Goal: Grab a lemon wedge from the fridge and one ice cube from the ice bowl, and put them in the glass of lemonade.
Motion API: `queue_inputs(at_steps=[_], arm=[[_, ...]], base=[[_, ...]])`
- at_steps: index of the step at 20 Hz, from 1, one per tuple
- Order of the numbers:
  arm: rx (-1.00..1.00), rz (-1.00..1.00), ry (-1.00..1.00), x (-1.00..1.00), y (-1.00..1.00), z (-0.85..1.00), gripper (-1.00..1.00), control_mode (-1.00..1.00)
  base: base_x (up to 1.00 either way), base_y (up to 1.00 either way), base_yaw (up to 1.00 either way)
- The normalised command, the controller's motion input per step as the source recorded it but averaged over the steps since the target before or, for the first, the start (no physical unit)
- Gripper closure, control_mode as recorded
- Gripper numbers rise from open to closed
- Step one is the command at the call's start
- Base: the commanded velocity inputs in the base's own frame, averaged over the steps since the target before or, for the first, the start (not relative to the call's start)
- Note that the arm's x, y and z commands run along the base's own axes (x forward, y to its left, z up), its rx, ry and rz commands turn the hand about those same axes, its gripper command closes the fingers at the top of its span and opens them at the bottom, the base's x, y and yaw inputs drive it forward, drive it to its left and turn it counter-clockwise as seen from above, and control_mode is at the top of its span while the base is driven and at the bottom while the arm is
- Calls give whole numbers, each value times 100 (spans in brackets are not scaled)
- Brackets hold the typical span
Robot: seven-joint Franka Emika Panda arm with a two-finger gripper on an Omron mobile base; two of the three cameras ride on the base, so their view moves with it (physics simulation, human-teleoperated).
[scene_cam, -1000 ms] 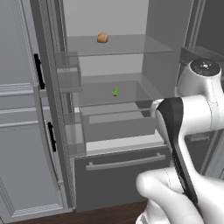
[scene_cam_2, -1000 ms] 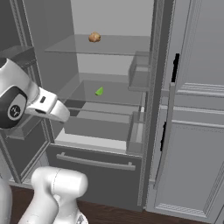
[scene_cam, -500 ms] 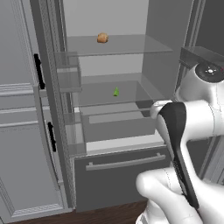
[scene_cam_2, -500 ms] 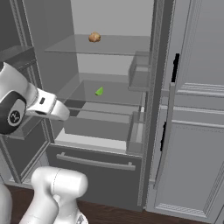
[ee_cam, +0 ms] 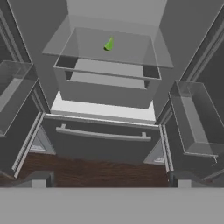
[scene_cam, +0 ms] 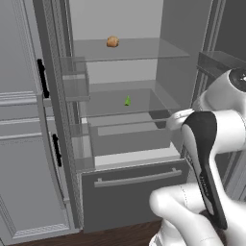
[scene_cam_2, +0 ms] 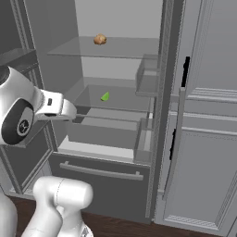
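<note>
The fridge (scene_cam: pixel 134 194) stands with its doors open, clear shelves showing. A tiny yellow-green lemon wedge (scene_cam: pixel 127 101) (scene_cam_2: pixel 105 96) (ee_cam: pixel 109 44) lies on the middle glass shelf, above a clear crisper bin. My gripper (ee_cam: pixel 109 181) is open and holds nothing, its fingertips (ee_cam: pixel 39 179) wide apart. It hangs in front of the fridge, well short of the wedge and above the level of its shelf, pointing in over the bottom drawer. The glass of lemonade and the ice bowl are out of view.
A round tan-brown lump (scene_cam: pixel 112 42) (scene_cam_2: pixel 100 39) sits on the top shelf. The bottom drawer's horizontal handle (ee_cam: pixel 105 134) lies below the shelves. Clear door bins (ee_cam: pixel 192 118) flank the opening on both sides. Panelled grey cabinets (scene_cam_2: pixel 208 139) stand beside the fridge.
The arm has shifted only slightly. The jaws stay open and the lemon wedge has not moved.
</note>
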Motion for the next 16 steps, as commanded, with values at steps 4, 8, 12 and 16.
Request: queue_inputs(at_steps=[4,8,12,16], arm=[[-1,6,-1,1,0,0,-100,-100],[0,0,0,14,2,0,-100,-100],[0,0,0,0,0,0,-100,100],[0,0,0,0,0,0,-100,100]], base=[[0,0,0],[0,0,0],[98,10,0],[91,0,0]])
